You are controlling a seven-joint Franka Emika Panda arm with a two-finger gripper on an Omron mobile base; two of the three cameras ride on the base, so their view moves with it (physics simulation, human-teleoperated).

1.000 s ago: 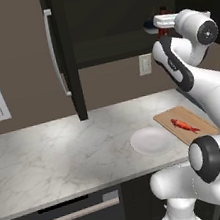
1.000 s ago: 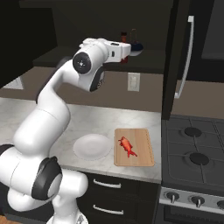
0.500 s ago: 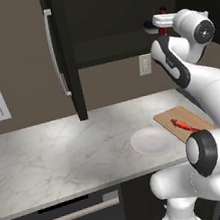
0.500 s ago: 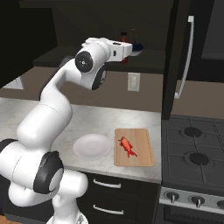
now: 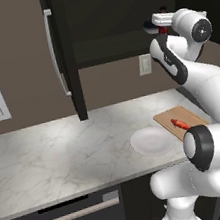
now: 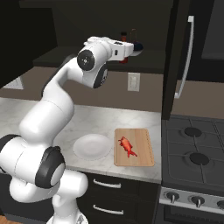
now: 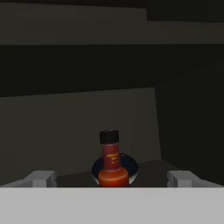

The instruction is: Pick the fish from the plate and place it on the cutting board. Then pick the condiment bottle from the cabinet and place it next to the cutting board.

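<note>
While the small red-orange fish (image 6: pixel 127 146) lies on the light tan wooden cutting board (image 6: pixel 145 148), off the round white plate (image 6: pixel 89 147), the gripper (image 7: pixel 111 180) has crept nearer the small red black-capped condiment bottle (image 7: pixel 112 162) on the dark cabinet (image 5: pixel 117 19) shelf. Jaws wide, empty, bottle between. Dark bowl (image 7: pixel 128 163) just behind; cabinet wall right.

Cabinet (image 7: pixel 78 122) interior open ahead of gripper (image 7: pixel 111 179); jaws spread wide. Bottle (image 7: pixel 112 159) stands upright on shelf, centred between fingertips (image 7: pixel 41 178), free room either side. Dark bowl (image 7: pixel 129 165) sits just behind bottle. Cabinet side wall close on right. Open door (image 5: pixel 64 53) well apart to left.
</note>
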